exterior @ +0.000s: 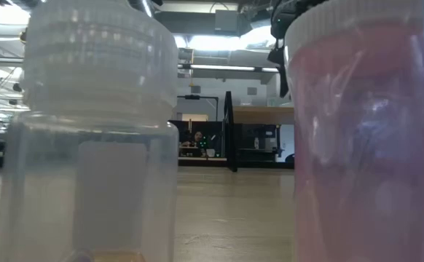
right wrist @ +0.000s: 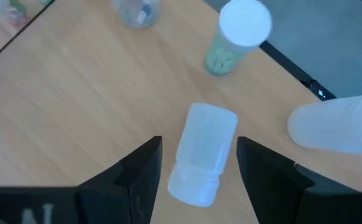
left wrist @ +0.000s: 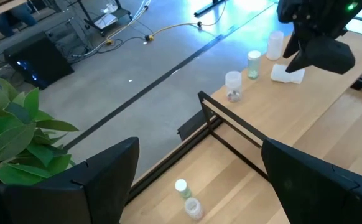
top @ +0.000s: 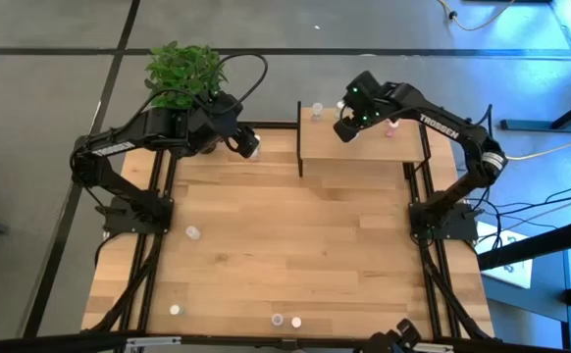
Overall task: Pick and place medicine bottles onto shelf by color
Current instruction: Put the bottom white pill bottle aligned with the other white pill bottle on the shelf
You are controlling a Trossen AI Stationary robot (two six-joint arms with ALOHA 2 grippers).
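My right gripper [top: 349, 123] [right wrist: 198, 144] hangs open over the light-wood shelf [top: 364, 147]. Its fingers stand on either side of a white-capped bottle [right wrist: 201, 158] that lies on its side on the shelf, without touching it. A green bottle [right wrist: 234, 34] and two more bottles [right wrist: 137, 11] [right wrist: 336, 127] stand upright close by. A pink bottle [top: 391, 126] stands further right on the shelf. My left gripper [top: 241, 142] [left wrist: 199, 149] is open and empty above the table's far left corner. Below it, a white-capped green bottle [left wrist: 181, 186] and a white one [left wrist: 193, 208] stand on the table.
A potted plant [top: 182, 69] stands behind the far left corner. Loose bottles stand on the table at the left [top: 193, 232] and along the near edge [top: 175, 310] [top: 278, 320] [top: 296, 321]. Two of them, a white-capped one [exterior: 95, 131] and a pink one [exterior: 365, 131], fill the low view.
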